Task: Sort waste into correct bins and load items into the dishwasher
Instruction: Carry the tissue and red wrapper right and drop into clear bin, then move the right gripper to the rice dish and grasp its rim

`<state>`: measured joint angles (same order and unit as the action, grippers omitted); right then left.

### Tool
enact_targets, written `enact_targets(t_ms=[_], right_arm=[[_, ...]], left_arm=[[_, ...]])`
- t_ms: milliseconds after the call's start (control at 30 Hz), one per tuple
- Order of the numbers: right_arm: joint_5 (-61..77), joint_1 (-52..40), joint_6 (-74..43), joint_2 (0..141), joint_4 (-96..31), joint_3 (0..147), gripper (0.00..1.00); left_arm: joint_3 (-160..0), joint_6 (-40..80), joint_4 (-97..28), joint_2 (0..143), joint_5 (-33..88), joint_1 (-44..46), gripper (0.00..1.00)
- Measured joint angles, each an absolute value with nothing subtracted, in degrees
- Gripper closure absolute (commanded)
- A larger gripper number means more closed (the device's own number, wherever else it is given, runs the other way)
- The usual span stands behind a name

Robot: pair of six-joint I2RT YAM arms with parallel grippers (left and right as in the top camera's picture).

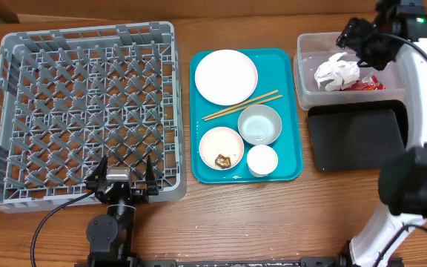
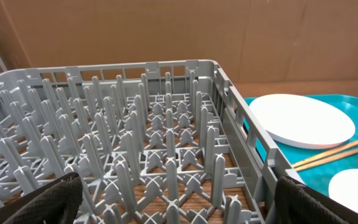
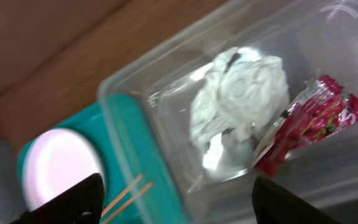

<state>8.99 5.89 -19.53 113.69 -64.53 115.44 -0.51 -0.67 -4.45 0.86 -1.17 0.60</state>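
We see the crumpled napkin (image 1: 337, 73) and the red-and-silver wrapper (image 1: 367, 84) lying in the clear tub (image 1: 306, 44) at the table's far right, touching each other. Our right gripper (image 1: 356, 37) hovers over that tub, fingers spread wide and holding nothing. The black tray (image 1: 358, 137) sits just beside the tub. In the middle, the teal tray (image 1: 288, 89) carries the large plate (image 1: 226, 76), two chopsticks (image 1: 241, 105), one bowl (image 1: 259, 124), a second bowl (image 1: 221, 147) with a brown scrap (image 1: 223, 159), and a cup (image 1: 262, 160). Our left gripper (image 1: 123, 172) rests at the near edge of the grey dish rack (image 1: 80, 111), jaws wide apart and empty.
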Motion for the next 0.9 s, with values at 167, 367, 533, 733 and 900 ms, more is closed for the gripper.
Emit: enact_targets(t_ms=[167, 367, 533, 733, 900], right_arm=[[13.13, 5.67, -19.4, 106.87, -69.87, 116.44, 0.25], [14.44, 2.02, -19.07, 104.12, -76.14, 116.9, 0.26], [13.91, -4.47, -18.76, 104.27, -77.65, 116.9, 0.25], [11.53, -11.6, -19.53, 104.27, -77.58, 116.86, 0.25], [7.16, -17.1, -21.78, 104.31, -77.69, 115.35, 0.25]], left_arm=[[-0.51, -0.67, -4.45, 0.86, -1.19, 0.6, 0.0], [-0.51, -0.67, -4.45, 0.86, -1.17, 0.6, 0.0], [-0.51, -0.67, -4.45, 0.86, -1.17, 0.6, 0.0], [-0.51, -0.67, -4.45, 0.86, -1.17, 0.6, 0.0], [-0.51, -0.67, -4.45, 0.86, -1.17, 0.6, 0.0]])
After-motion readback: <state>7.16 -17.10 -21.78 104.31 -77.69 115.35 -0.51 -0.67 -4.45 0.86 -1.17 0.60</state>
